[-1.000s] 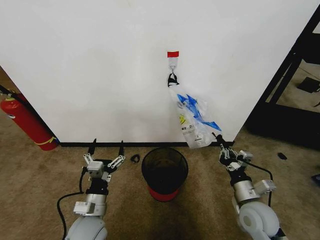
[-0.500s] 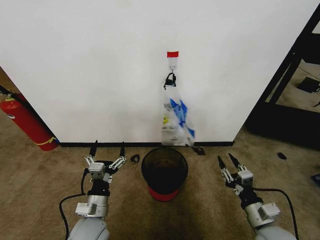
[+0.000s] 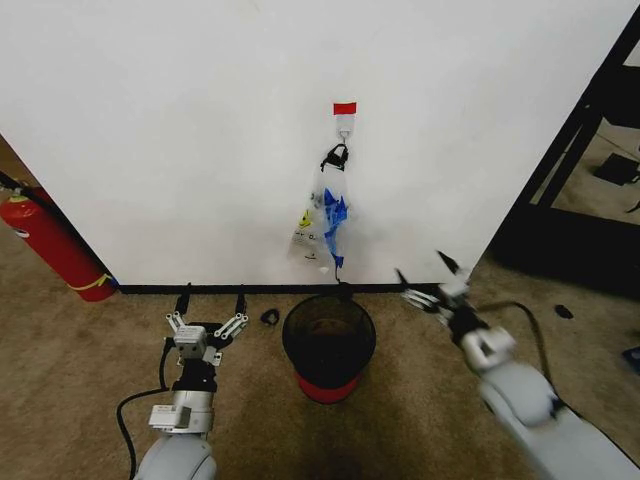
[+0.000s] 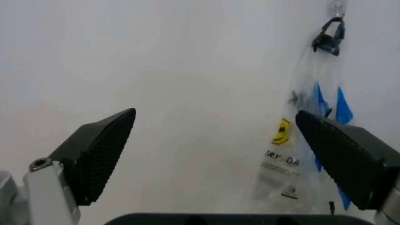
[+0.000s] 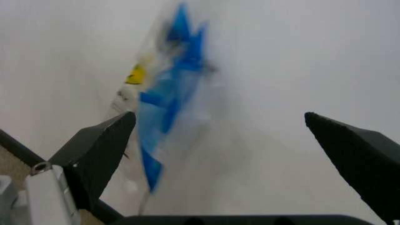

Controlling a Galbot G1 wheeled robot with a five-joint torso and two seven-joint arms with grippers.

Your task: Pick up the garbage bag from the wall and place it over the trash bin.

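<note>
The garbage bag [image 3: 322, 222] hangs from a small white hook [image 3: 344, 128] on the wall [image 3: 180, 130], under a strip of red tape [image 3: 345, 107], gathered at its top by a black clip [image 3: 336, 157]. Its lower end is just above the far rim of the trash bin [image 3: 329, 343], which stands on the carpet [image 3: 60, 370] close to the black baseboard [image 3: 200, 289].

The right gripper [image 3: 428, 283] is raised beside the bin, fingers spread wide and holding nothing; the bag is off to the inner side of its fingertips, apart from them, with bare wall straight ahead. In the right wrist view the bag [image 5: 164, 101] sits nearer one finger [image 5: 103, 157] than the other, blurred, with open wall between the two.

The left gripper [image 3: 209, 310] is held high over the carpet on the bin's other side, fingers also parted and empty. In its wrist view the bag [image 4: 306, 145] lies close to one finger [image 4: 347, 161], and plain wall fills the gap between the fingers.

A small dark object [image 3: 269, 317] lies on the carpet between the left fingers and the bin. A red fire extinguisher [image 3: 50, 245] leans at the wall's edge, well outside the left fingers. A black frame [image 3: 580, 170] stands beyond the wall's other edge, past the right fingers. Carpet is open in front of the bin
</note>
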